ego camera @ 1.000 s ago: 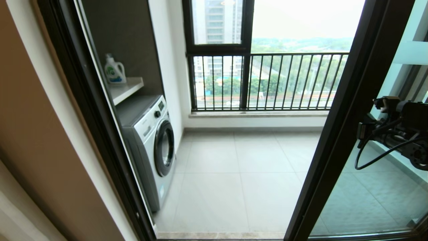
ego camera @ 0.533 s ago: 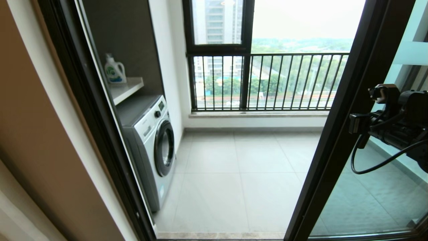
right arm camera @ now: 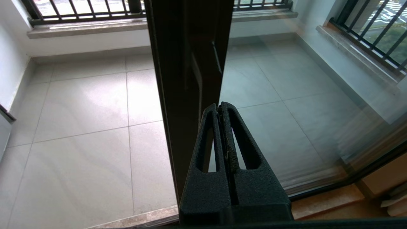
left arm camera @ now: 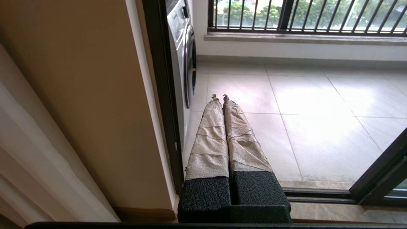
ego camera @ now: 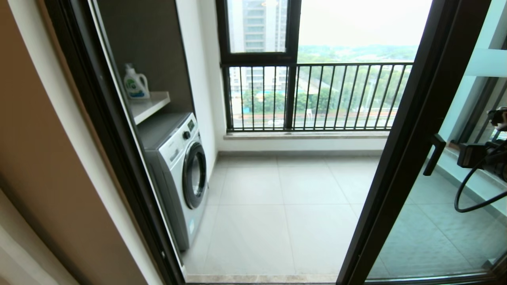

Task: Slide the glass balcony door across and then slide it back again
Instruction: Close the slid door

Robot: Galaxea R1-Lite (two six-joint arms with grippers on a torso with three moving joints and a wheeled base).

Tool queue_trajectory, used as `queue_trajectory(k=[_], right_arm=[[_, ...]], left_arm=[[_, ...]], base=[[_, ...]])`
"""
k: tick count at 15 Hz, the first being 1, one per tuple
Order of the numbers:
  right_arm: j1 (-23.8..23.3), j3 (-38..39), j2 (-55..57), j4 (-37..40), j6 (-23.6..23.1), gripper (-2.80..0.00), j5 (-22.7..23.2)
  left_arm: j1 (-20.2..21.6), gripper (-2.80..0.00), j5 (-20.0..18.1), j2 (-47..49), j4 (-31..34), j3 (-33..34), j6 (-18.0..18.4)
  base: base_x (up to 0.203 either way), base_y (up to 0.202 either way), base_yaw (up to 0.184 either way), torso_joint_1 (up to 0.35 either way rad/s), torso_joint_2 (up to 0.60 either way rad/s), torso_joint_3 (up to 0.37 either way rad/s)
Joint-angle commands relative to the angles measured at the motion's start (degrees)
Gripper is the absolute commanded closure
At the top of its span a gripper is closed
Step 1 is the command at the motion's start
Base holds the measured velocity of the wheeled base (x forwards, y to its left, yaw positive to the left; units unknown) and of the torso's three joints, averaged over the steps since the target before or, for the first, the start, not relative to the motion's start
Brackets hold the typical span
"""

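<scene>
the glass balcony door [ego camera: 443, 166] stands at the right side of the doorway, its dark frame stile running from the upper right down to the threshold, with the opening to its left uncovered. its small dark handle [ego camera: 434, 154] sits on the stile beside the glass, and a frosted band [ego camera: 485, 62] crosses the pane higher up. the right claw [right arm camera: 220, 106] is in front of the stile, just beside the handle and apart from it, its two fingers pressed together and holding nothing; in the head view only the arm's wrist and cable show at the right edge. the left claw [left arm camera: 219, 96] hangs low by the left door jamb [left arm camera: 160, 95], fingers closed together and empty, pointing over the balcony floor [ego camera: 285, 213]. a washing machine [ego camera: 180, 174] stands against the balcony's left wall, with a detergent bottle [ego camera: 135, 83] on the shelf [ego camera: 150, 106] above it. the railed window [ego camera: 317, 95] closes the far side.
</scene>
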Motion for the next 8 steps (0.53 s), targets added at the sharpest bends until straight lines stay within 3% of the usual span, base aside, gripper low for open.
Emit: queue_trajectory(k=[1,8], right_arm=[[-2.9,-1.4,2.9,-0.3,-0.1,0.00,1.1],[-9.4,-8.4,12.9,-0.4,0.1,0.00,2.0]], left_arm=[[0.0,0.00,0.0,0.1,0.0,0.0,0.0],[0.0,0.00,0.0,0.1,0.0,0.0,0.0]], base=[[0.000,0.000,0.000,0.000,0.00,0.000],[0.000,0.000,0.000,0.000,0.00,0.000]])
